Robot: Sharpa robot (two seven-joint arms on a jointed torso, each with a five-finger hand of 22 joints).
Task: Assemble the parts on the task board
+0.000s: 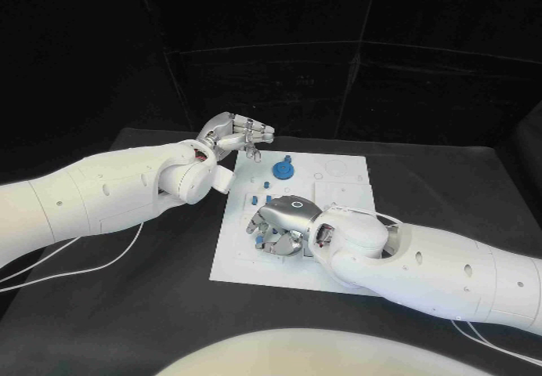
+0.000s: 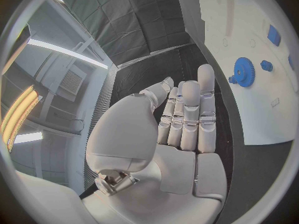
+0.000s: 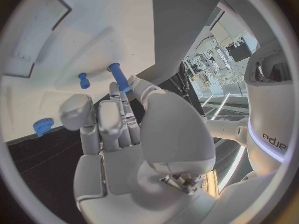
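Two risks: blue peg is below right robot hand, contact and grip unclear, could be knocked over; left robot hand, empty with straight fingers, is held beyond task board.

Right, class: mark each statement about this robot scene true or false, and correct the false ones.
1. The left hand holds the blue gear. False: it holds nothing; the gear sits on the task board.
2. The right hand is over the task board. True.
3. The table is black. True.
4. Every blue part lies off the board. False: a small blue part lies on it too.
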